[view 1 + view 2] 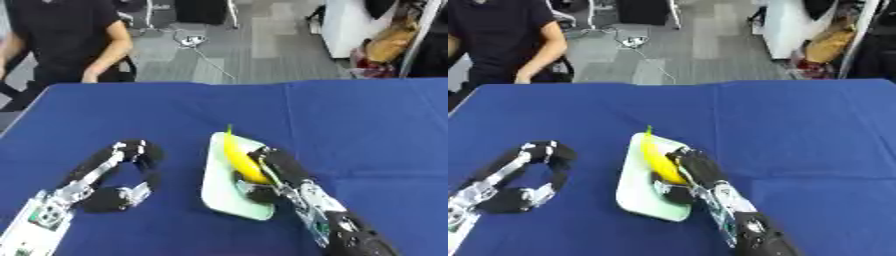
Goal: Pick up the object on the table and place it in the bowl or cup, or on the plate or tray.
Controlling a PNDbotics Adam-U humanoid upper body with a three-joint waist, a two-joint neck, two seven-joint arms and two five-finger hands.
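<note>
The banana (241, 159) lies along the pale green tray (219, 192), stem end pointing away over the far edge. The right hand (278, 172) is curled round its near end, fingers and thumb wrapped on it. The tray sits on the blue tablecloth (367, 130). Off to the side, the left hand (122, 172) hangs with fingers curled, holding nothing.

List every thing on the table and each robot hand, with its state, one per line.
Banana: lying on the tray, right robot hand around it.
Tray: flat on the blue table, holding the banana.
Right robot hand: fingers curled on the banana.
Left robot hand: curled, holding nothing, raised above the table.
</note>
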